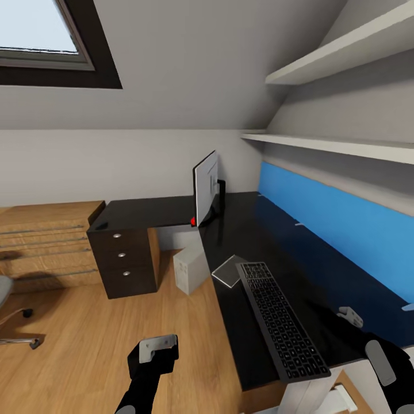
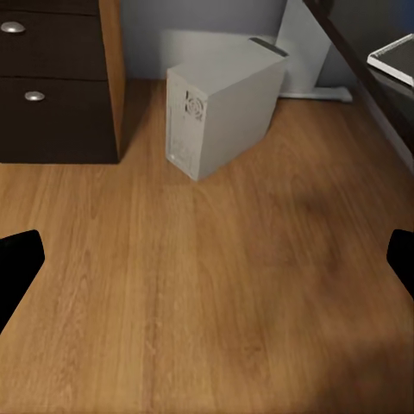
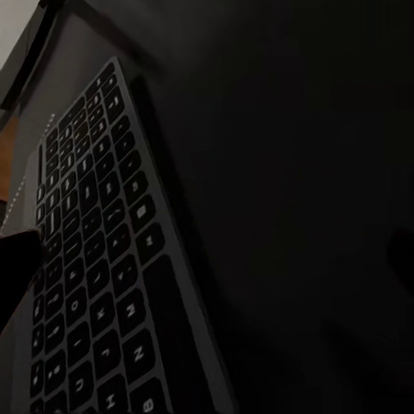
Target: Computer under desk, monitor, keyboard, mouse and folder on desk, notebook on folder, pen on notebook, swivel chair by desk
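The black-topped desk (image 1: 241, 230) carries the monitor (image 1: 206, 190), standing edge-on near its inner corner. The dark keyboard (image 1: 282, 319) lies along the desk's near part, close to the front edge. A thin grey notebook (image 1: 230, 270) rests beside the keyboard's far end, at the desk edge. The pale computer (image 1: 191, 269) stands on the floor under the desk. My left gripper (image 1: 154, 348) hangs open over the bare floor, facing the computer (image 2: 220, 112). My right gripper (image 1: 374, 351) hovers open just above the desk beside the keyboard (image 3: 95, 285). The swivel chair (image 1: 7, 310) peeks in at the far left.
A dark drawer unit (image 1: 123, 259) with round knobs closes the desk's left end. Light oak drawers (image 1: 46, 241) stand to the left of it. A blue back panel (image 1: 333, 224) and wall shelves (image 1: 345, 146) run along the desk's right side. Wood floor (image 1: 115, 322) lies open ahead of me.
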You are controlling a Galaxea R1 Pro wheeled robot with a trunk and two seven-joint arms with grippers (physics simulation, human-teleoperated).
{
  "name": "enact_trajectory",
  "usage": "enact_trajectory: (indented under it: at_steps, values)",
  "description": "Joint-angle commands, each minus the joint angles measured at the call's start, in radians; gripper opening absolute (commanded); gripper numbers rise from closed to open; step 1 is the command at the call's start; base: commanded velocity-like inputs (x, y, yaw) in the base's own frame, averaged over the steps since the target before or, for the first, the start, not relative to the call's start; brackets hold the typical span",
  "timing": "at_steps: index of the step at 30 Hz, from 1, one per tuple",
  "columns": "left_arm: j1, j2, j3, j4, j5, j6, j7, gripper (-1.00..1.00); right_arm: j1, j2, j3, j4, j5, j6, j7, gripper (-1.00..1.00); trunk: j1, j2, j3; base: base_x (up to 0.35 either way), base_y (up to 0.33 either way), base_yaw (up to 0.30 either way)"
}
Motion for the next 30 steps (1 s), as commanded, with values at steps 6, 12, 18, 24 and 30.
enact_trajectory:
  at_steps: [6,12,18,24,30]
  values:
    - [0.000,0.000,-0.001,-0.001,0.006,0.003,0.006,1.00,0.000,0.000,-0.003,0.000,-0.006,0.009,0.001,1.00,0.023,-0.043,-0.020,0.000,0.000,0.000]
    - [0.000,0.000,-0.001,0.000,0.006,0.003,0.006,1.00,-0.001,0.000,-0.003,0.000,-0.006,0.009,0.001,1.00,0.035,-0.064,-0.029,0.000,0.000,0.000]
    - [0.000,0.000,-0.014,0.000,0.006,0.003,0.006,1.00,-0.001,0.000,-0.002,0.000,-0.006,0.009,0.001,1.00,0.035,-0.064,-0.029,0.000,0.000,0.000]
    - [0.000,0.001,-0.019,0.000,0.006,0.003,0.006,1.00,-0.001,0.000,-0.002,0.000,-0.005,0.008,0.002,1.00,0.035,-0.064,-0.029,0.000,0.000,0.000]
    - [0.000,0.001,-0.019,0.000,0.006,0.003,0.005,1.00,-0.001,0.001,-0.001,0.002,-0.005,0.007,0.002,1.00,0.035,-0.064,-0.029,0.000,0.000,0.000]
